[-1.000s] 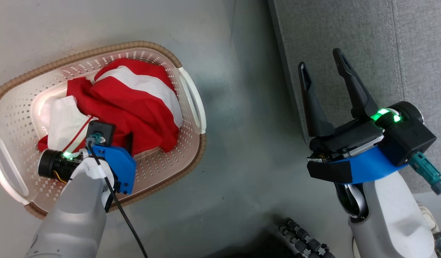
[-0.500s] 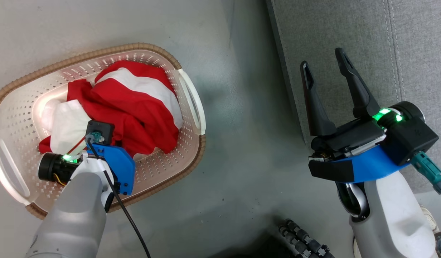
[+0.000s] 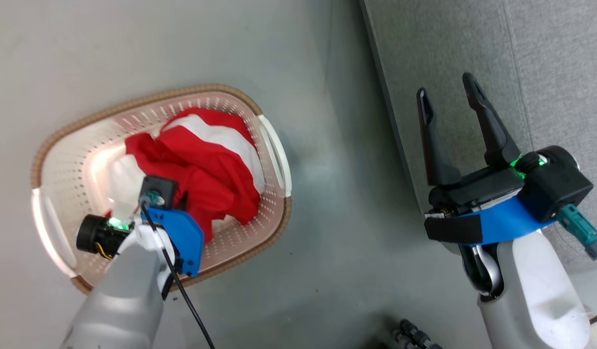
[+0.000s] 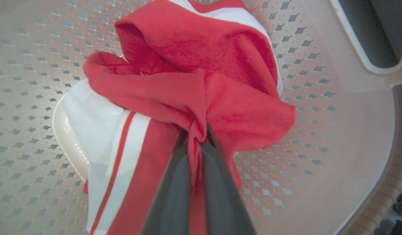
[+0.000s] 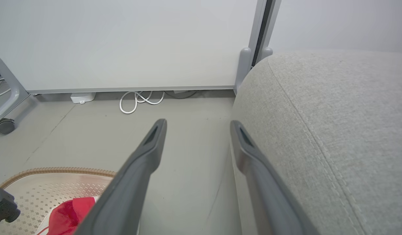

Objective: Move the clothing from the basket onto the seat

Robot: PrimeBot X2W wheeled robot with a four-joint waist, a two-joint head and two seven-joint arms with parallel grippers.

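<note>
**Left hand pinches a red fold in the basket**

The clothing [image 3: 216, 160] lies heaped inside the basket [image 3: 75, 165], which stands on the grey floor [image 3: 182, 43] at about 9 o'clock in the head view. The seat [image 3: 473, 43] fills the 1 to 3 o'clock corner, well apart from the basket across a strip of floor.

The left hand [image 4: 197, 130] is clenched on the clothing. In the left wrist view its two dark fingers [image 4: 175, 182] meet on a gathered ridge of red cloth at the 6 o'clock side of the heap. A white panel with thin red piping hangs at 8 o'clock. The right hand [image 3: 445, 86] is released and grasps nothing, its jaws wide apart, poised over the seat's near edge at about 3 o'clock.

The fabric looks light, soft and limp, so it will probably sag and trail when lifted rather than keep its shape. A pinch on a bunched fold like this one seems sound, since several layers give the fingers more to bite than a single edge would. The clothing looks like one bunched garment, so the lift may drag the whole of it up, or it may slip free partway. A high lift looks wise, so that trailing cloth clears the basket's brown rim. None of the clothing is on the seat yet.
</note>
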